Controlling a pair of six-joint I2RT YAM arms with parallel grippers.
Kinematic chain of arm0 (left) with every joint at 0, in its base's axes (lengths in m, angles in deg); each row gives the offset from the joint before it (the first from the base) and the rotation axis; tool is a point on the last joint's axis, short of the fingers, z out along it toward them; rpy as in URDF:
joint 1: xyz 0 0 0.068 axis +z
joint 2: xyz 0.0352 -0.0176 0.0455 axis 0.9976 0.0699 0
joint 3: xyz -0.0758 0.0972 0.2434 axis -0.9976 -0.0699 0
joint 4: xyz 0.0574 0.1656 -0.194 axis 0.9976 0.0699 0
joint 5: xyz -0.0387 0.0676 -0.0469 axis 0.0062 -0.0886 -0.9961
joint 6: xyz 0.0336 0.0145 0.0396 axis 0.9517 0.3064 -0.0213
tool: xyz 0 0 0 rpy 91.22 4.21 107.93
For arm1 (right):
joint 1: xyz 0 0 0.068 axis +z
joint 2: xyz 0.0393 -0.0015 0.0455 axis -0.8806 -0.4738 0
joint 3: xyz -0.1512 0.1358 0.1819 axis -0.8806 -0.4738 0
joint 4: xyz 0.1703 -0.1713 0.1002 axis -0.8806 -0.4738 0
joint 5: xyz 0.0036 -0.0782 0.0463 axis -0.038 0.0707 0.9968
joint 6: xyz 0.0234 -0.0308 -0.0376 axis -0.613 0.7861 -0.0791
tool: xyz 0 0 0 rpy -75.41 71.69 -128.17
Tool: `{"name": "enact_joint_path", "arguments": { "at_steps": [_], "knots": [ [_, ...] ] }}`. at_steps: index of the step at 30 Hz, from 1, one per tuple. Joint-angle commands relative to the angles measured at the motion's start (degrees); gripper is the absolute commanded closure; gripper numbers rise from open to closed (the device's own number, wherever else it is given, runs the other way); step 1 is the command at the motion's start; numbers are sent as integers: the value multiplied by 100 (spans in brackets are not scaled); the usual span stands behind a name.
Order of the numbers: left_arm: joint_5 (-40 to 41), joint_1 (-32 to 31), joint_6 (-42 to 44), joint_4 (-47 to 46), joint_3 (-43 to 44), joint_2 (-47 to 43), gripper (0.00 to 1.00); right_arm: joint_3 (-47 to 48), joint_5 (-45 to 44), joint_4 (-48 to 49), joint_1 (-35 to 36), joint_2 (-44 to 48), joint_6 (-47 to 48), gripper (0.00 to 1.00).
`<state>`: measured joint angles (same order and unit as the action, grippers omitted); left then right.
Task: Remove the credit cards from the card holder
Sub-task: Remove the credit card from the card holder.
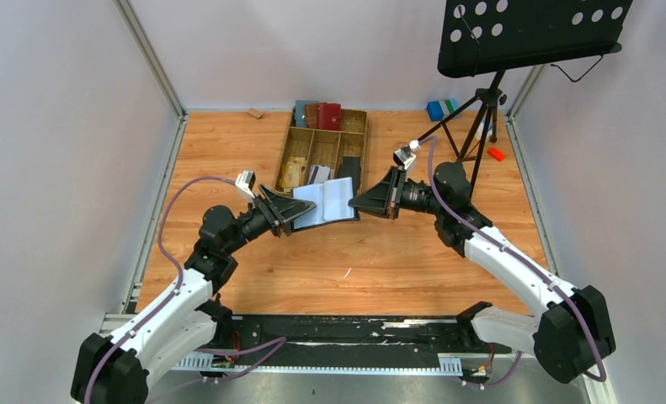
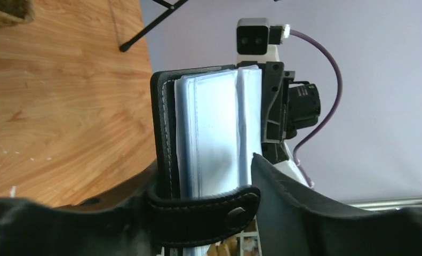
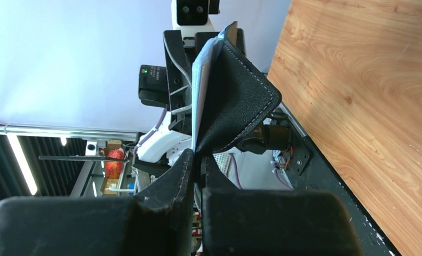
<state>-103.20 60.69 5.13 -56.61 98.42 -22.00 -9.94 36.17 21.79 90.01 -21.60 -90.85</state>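
Note:
The black card holder [image 1: 329, 202] hangs open above the wooden table, stretched between both grippers, its grey-blue sleeve pages facing up. My left gripper [image 1: 300, 210] has its fingers on either side of the holder's left half. In the left wrist view the black cover and pages [image 2: 214, 138] stand between the fingers, and the closure tab [image 2: 203, 210] runs across in front of my left gripper [image 2: 203, 176]. My right gripper [image 1: 356, 202] is shut on the right cover's edge [image 3: 235, 101], pinched at the fingertips of the right gripper [image 3: 198, 157]. No credit cards show in the holder apart from the pages.
A wooden divided tray [image 1: 364, 139] lies behind the holder, with red, brown and blue wallets [image 1: 318, 114] at its back. A music stand [image 1: 531, 34] on a tripod [image 1: 481, 126] occupies the back right, near a blue block [image 1: 437, 109] and a small red piece [image 1: 496, 154].

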Motion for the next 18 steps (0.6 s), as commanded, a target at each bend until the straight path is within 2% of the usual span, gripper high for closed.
{"name": "enact_joint_path", "arguments": {
  "at_steps": [1, 2, 4, 5, 6, 9, 11, 12, 16, 18],
  "knots": [
    [-233, 32, 58, -645, 379, 43, 48, 637, 146, -619, 123, -37, 528, 99],
    [-182, 34, 156, -442, 417, -5, 59, 771, 100, -958, 146, -38, 738, 89],
    [-153, 34, 515, 225, 572, -83, 84, 880, -11, -1112, 186, 45, 971, 51],
    [-177, 34, 745, 606, 691, -89, 93, 868, -56, -1033, 192, 133, 981, 38],
    [-188, 34, 918, 839, 765, -98, 100, 841, -113, -989, 194, 220, 998, 31],
    [-118, 34, 817, 766, 754, -147, 100, 697, -255, -995, 190, 438, 1007, 23],
    [-93, 34, 710, 548, 718, -165, 100, 562, -273, -861, 186, 484, 913, 22],
    [-119, 34, 679, 429, 706, -143, 100, 493, -262, -711, 185, 487, 836, 27],
    [-187, 34, 720, 454, 697, -157, 100, 464, -223, -450, 186, 421, 769, 58],
    [-132, 34, 727, 487, 671, -230, 100, 541, -185, -512, 190, 340, 817, 63]
  ]
}}
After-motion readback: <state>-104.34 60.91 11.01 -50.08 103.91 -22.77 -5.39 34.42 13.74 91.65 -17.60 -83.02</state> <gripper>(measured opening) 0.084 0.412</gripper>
